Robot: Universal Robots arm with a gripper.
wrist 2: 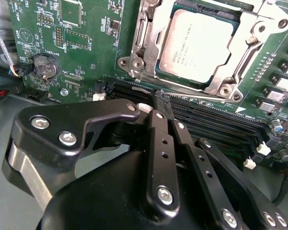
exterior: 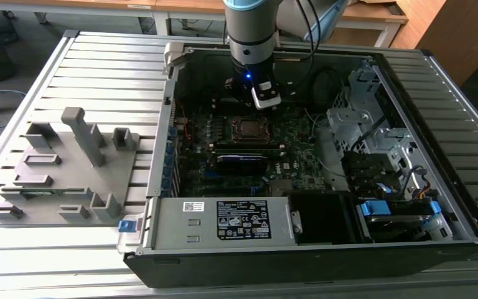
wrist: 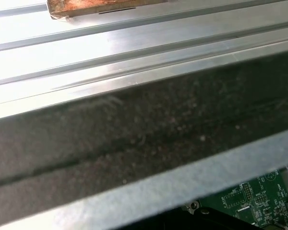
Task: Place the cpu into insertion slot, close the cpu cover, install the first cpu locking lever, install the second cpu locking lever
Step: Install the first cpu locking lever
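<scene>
In the second wrist view the gripper (wrist 2: 162,103) sits nearest, its two black fingers (wrist 2: 158,139) drawn together at the tips with nothing visible between them. Just past the tips run the long black memory slots (wrist 2: 216,120), lying crosswise to the fingers. Beyond those is the cpu (wrist 2: 197,45), seated flat with the cpu cover (wrist 2: 259,24) down around it — so the work lies straight ahead of the fingertips, across the slots. In the exterior view the insertion slot (exterior: 248,128) sits just in front of the arm's wrist, inside the open computer case (exterior: 438,243).
</scene>
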